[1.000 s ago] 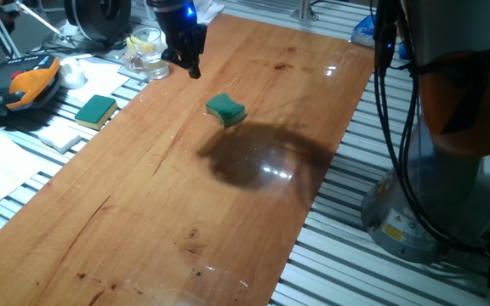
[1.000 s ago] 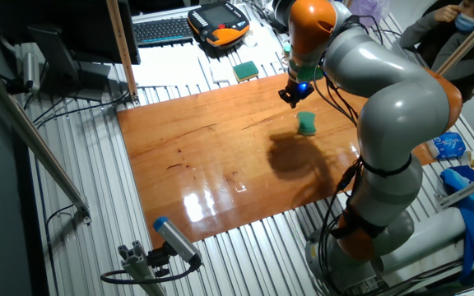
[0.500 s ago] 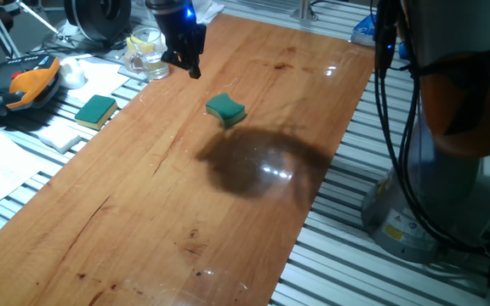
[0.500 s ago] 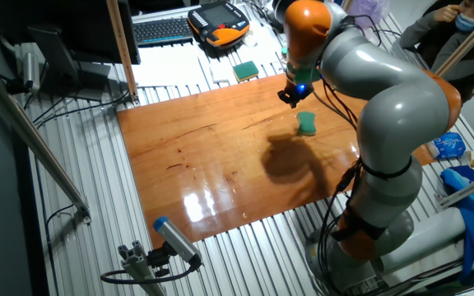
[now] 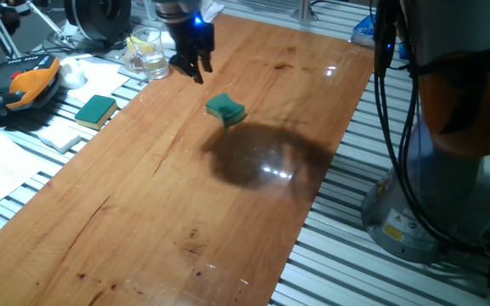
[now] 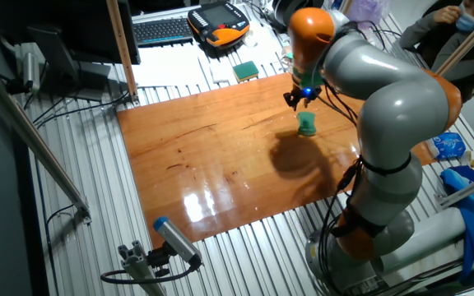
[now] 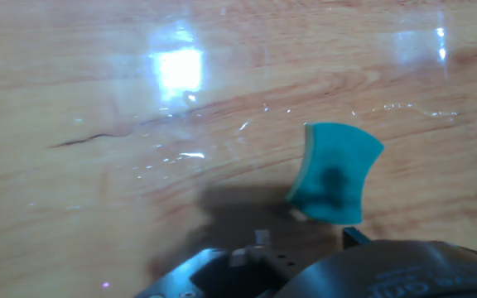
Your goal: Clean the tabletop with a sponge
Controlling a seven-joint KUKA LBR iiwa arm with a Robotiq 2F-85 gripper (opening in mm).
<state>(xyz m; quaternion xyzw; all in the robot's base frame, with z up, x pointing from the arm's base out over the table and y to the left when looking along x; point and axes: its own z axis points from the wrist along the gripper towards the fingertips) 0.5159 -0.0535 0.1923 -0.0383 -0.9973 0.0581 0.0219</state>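
The teal-green sponge lies on the reddish-brown tabletop, towards its far end. It also shows in the other fixed view and in the hand view, with its curved sides plain. My gripper hangs above the board, a short way behind and to the left of the sponge, apart from it. Its fingers look spread and hold nothing. In the other fixed view the gripper is just above the sponge in the picture.
A flat rectangular green sponge lies off the board at the left, next to white pads. A glass cup stands by the board's far left edge. An orange teach pendant lies further left. Ribbed metal frame borders the board.
The gripper has shifted a little to the right, towards the sponge, and turned slightly. The sponge has not moved.
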